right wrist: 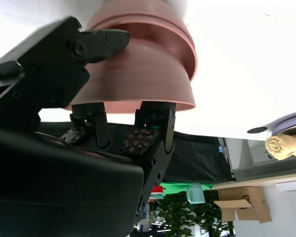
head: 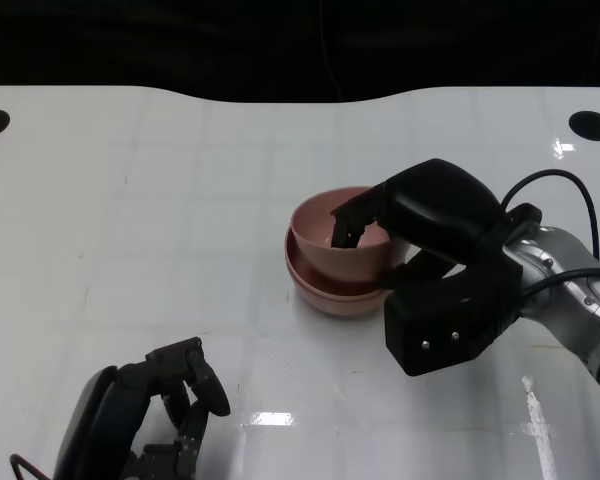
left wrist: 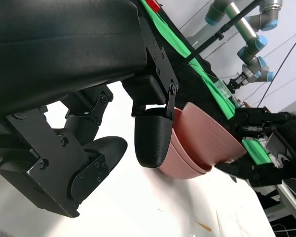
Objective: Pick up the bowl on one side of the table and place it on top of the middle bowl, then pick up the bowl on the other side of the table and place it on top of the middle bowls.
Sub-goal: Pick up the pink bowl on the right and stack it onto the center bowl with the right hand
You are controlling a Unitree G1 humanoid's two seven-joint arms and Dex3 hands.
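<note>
Evidently, the upper pink bowl (head: 342,240) is pinched at its rim by the right hand (head: 420,215), tilted for seating into the stacked bowls (head: 330,290); the left hand (head: 170,400) is kept empty, fingers loosely curled.

Top bowl (head: 345,235) nested in middle bowl (head: 330,290) — table (head: 160,200) centre — right hand (head: 380,225) on its rim.

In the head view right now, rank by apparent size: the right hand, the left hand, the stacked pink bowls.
1. right hand, looks largest.
2. left hand and stacked pink bowls look alike; the hand is cut off at the frame edge and nearer the camera, so unranked.
</note>
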